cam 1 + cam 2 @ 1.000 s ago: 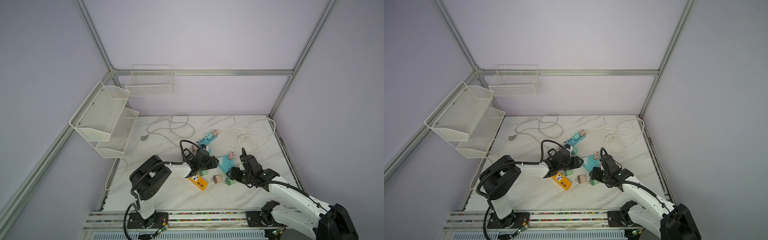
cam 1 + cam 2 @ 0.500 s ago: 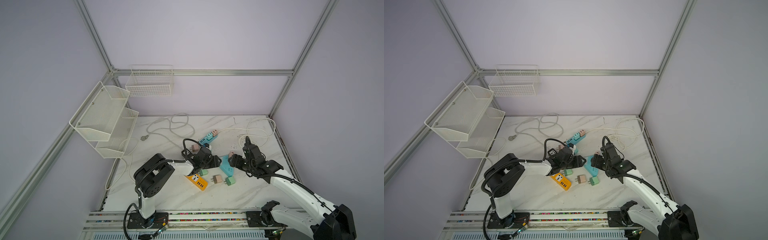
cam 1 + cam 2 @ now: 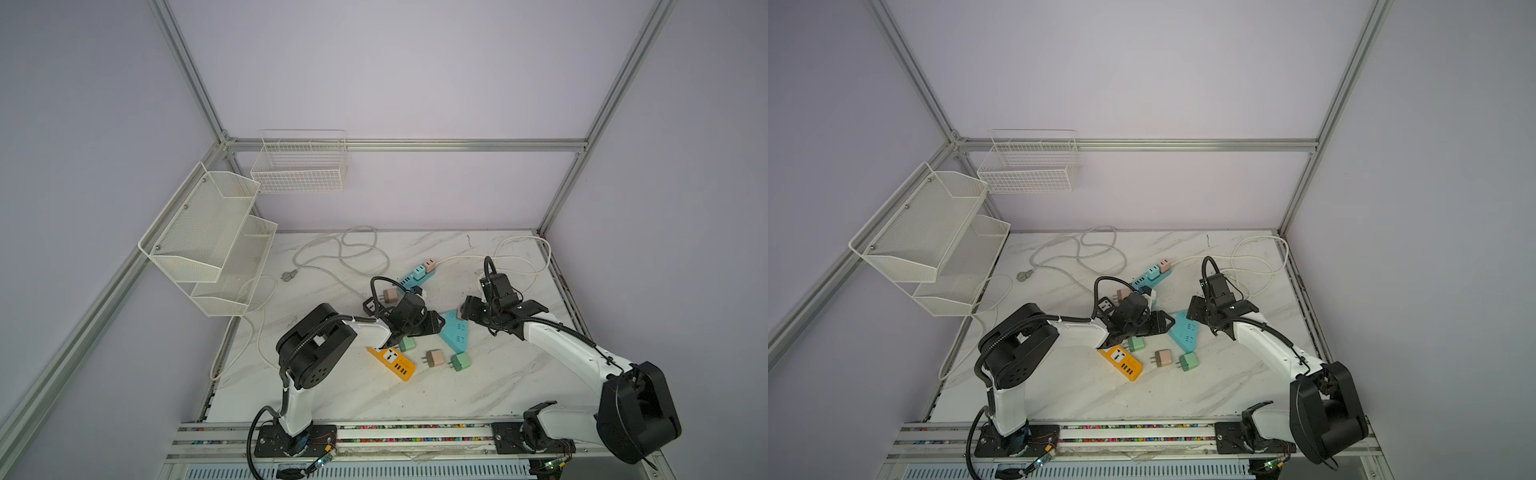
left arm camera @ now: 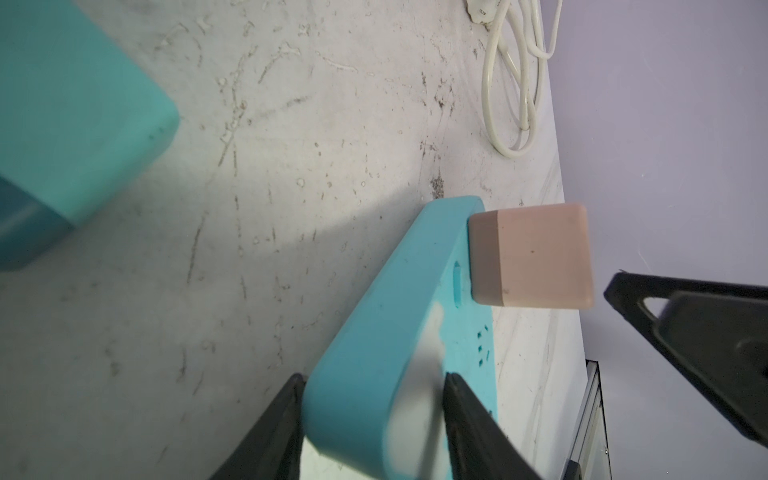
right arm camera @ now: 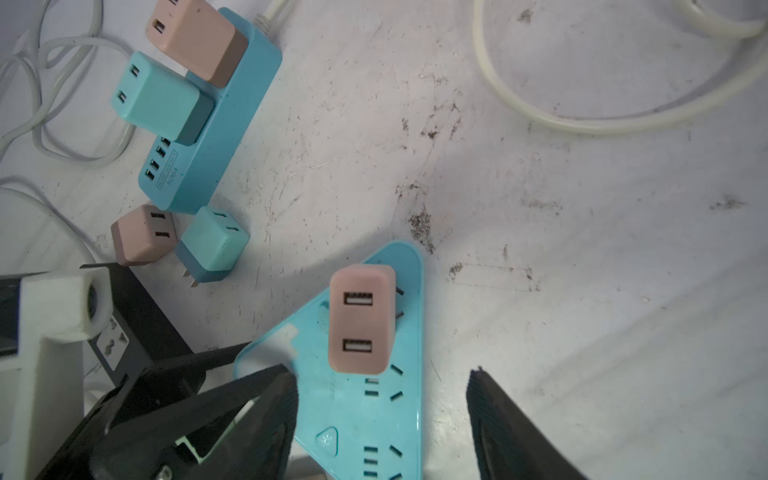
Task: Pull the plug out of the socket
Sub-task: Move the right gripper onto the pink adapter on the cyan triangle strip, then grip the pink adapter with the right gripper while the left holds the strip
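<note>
Left wrist view showed your left gripper (image 4: 372, 399) closing around the edge of the teal triangular socket strip (image 4: 399, 291) on the marble table (image 4: 291, 166). The pink plug (image 4: 536, 255) sat plugged in near the strip's tip. Your right gripper (image 5: 382, 390) hovered close, its jaws wide apart, with the plug just ahead of them and not gripped.

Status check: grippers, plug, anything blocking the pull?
Left gripper closing around edge of teal triangular power strip. Right gripper open, not yet on pink USB charger, plugged into that strip. Nothing between jaws and charger.
</note>
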You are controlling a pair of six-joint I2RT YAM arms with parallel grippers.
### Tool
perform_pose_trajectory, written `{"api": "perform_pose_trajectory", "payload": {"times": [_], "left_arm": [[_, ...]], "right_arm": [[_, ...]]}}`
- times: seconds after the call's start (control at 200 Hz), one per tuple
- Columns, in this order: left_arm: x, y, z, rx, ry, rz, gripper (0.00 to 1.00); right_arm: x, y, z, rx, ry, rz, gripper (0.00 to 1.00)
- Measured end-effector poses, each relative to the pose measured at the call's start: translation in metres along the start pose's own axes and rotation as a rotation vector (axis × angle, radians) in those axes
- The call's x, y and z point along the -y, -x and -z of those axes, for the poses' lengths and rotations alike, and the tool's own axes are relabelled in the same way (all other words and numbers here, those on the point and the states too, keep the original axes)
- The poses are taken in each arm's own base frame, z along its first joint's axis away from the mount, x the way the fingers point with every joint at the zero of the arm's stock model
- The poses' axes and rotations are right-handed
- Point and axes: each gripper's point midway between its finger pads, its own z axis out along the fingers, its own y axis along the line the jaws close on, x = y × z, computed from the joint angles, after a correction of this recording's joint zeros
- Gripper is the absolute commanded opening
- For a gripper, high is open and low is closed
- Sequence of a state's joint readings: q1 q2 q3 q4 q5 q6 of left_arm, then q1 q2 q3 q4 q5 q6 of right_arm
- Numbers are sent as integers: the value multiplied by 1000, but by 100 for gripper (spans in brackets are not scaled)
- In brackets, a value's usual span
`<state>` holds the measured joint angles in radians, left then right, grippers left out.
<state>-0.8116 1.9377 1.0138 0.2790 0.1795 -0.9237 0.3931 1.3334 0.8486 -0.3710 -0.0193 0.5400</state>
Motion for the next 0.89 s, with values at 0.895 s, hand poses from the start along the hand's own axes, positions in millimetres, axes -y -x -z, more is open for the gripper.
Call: {"api": "perform_pose_trajectory", "payload": {"times": [0.895], "left_arm": [[11,12,2,40,-48,28,30]], "right_arm": [[5,0,-48,-46,-48,34,35]]}}
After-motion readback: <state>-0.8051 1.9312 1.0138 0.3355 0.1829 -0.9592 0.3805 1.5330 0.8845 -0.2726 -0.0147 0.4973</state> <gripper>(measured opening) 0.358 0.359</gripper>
